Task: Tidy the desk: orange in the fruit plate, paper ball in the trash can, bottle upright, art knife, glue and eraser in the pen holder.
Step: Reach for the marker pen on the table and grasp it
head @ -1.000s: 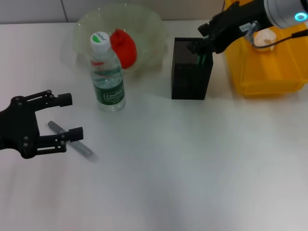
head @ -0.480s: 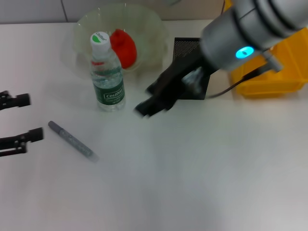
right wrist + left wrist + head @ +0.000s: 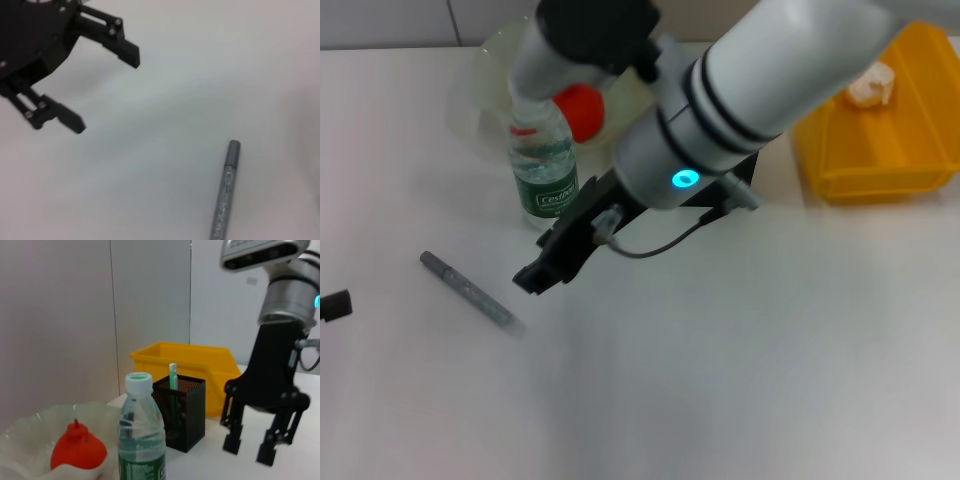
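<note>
The knife (image 3: pixel 467 290), a slim grey stick, lies flat on the table (image 3: pixel 740 360) at the near left, well apart from the pen holder (image 3: pixel 181 410), and looks like the one item not yet put away. The right gripper (image 3: pixel 542 272) hangs just right of it, jaws part open and holding nothing as the left wrist view shows (image 3: pixel 250 450); it seems placed there to come down on the knife. The left gripper (image 3: pixel 77 75) sits at the far left edge, only a black tip in the head view, likely parked clear of the reach; the right wrist view shows its fingers spread and empty.

The bottle (image 3: pixel 542 165) stands upright, and the orange (image 3: pixel 580 108) rests in the plate (image 3: pixel 480 80) behind it. The paper ball (image 3: pixel 872 85) lies in the yellow can (image 3: pixel 880 160) at the far right.

The arm hides the holder in the head view; the left wrist view shows it whole, with a green-and-white stick standing inside. The right wrist view shows the knife's glittery surface (image 3: pixel 225 192).
</note>
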You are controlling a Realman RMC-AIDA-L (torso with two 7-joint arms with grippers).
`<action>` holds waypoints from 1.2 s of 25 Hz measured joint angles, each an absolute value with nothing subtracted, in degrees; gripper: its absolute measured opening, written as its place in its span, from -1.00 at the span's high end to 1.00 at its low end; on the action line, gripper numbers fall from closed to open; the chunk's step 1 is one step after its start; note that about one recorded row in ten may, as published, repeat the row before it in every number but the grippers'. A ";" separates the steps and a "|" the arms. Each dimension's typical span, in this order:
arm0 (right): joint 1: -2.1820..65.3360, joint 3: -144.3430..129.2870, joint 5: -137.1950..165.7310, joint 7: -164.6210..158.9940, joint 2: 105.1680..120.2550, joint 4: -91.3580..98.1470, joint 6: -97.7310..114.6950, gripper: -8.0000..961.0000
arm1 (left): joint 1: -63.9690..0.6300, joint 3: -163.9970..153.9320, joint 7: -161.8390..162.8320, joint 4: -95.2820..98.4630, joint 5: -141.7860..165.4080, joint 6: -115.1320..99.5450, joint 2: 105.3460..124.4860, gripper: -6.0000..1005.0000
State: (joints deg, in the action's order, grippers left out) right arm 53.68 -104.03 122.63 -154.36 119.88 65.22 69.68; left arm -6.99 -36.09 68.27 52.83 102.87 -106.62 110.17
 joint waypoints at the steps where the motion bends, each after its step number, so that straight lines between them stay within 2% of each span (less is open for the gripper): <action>1: 54.56 -105.00 121.90 -154.32 119.88 63.48 68.13 -0.01 | -6.81 -36.05 68.16 52.83 103.00 -106.83 110.15 -0.64; 10: 60.84 -118.70 112.27 -155.32 119.88 50.97 52.96 -0.01 | -6.42 -34.66 67.60 52.58 105.09 -107.32 110.51 -0.64; 30: 62.58 -136.29 105.57 -157.98 119.88 47.65 37.83 -0.01 | -7.63 -35.02 67.49 52.55 105.74 -107.15 111.96 -0.63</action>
State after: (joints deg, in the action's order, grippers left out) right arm 62.58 -136.29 105.57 -157.98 119.88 47.65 37.83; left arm -7.63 -35.02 67.49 52.55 105.74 -107.15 111.96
